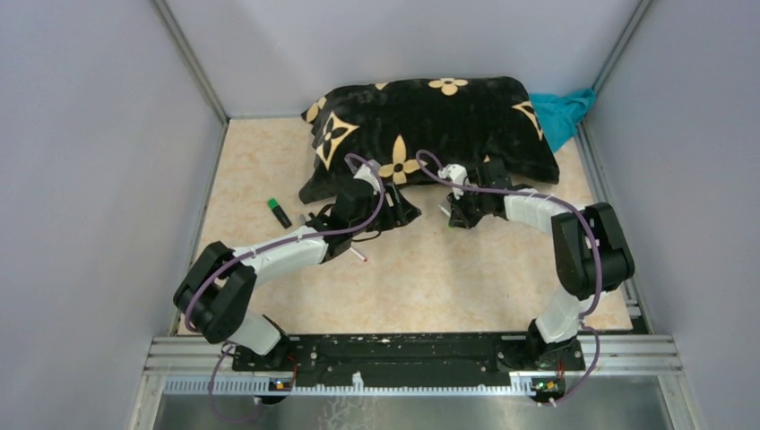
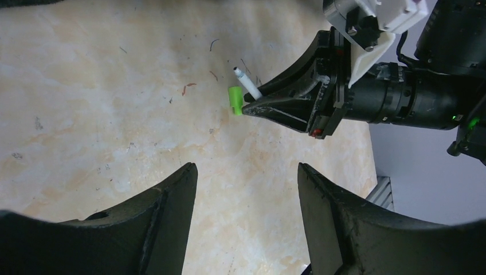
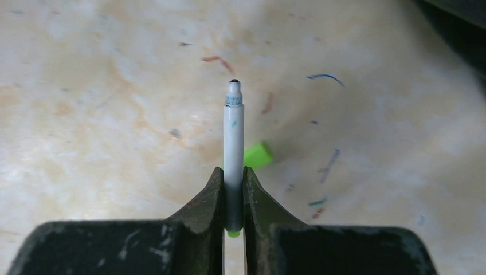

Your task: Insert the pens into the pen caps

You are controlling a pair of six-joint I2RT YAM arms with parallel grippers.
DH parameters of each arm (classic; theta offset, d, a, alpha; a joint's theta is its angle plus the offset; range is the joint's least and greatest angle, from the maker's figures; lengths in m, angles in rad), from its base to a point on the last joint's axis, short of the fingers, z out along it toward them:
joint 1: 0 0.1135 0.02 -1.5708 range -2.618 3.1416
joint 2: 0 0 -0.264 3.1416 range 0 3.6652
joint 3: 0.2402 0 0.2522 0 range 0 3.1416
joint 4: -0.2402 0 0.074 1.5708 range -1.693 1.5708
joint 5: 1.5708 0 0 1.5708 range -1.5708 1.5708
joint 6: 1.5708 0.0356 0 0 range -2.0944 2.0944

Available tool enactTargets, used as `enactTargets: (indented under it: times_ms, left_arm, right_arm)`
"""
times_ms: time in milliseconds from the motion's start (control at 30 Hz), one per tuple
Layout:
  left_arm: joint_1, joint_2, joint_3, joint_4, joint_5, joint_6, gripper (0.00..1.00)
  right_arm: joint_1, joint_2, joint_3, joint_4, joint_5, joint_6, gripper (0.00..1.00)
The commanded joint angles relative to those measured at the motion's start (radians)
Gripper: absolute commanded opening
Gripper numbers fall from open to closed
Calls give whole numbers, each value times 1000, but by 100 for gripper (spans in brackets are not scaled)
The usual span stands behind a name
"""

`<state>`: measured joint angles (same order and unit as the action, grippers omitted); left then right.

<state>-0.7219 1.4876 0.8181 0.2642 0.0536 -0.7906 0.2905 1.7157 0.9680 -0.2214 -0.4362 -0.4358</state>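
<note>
My right gripper [image 3: 233,172] is shut on a white pen [image 3: 233,134] and holds it tip outward just above the table. A small green cap [image 3: 258,154] lies on the table right behind the pen. In the left wrist view the same pen [image 2: 247,83], the green cap [image 2: 235,100] and the right gripper [image 2: 252,103] show ahead. My left gripper [image 2: 246,169] is open and empty, a short way from them. From above, the left gripper [image 1: 399,211] and the right gripper [image 1: 451,215] face each other. A black marker with a green end [image 1: 280,212] and a white pen with a red tip [image 1: 358,255] lie on the table.
A black pillow with gold flowers [image 1: 430,121] lies at the back, just behind both grippers. A teal cloth [image 1: 565,112] sits in the back right corner. Grey walls close the sides. A metal rail [image 1: 412,354] runs along the near edge.
</note>
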Motion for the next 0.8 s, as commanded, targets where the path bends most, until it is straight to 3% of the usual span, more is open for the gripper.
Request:
enactTargets:
  times_ms: [0, 300, 433, 767]
  left_arm:
    - [6, 13, -14, 40, 47, -27, 70]
    - [6, 28, 5, -8, 56, -35, 69]
    - [0, 41, 32, -37, 59, -28, 69]
    - [-39, 154, 161, -92, 64, 35, 68]
  right_arm:
    - [39, -60, 7, -21, -148, 69, 0]
    - [41, -151, 74, -125, -228, 120, 0]
    - [-26, -198, 87, -211, -329, 96, 0]
    - [-204, -368, -14, -246, -469, 69, 0]
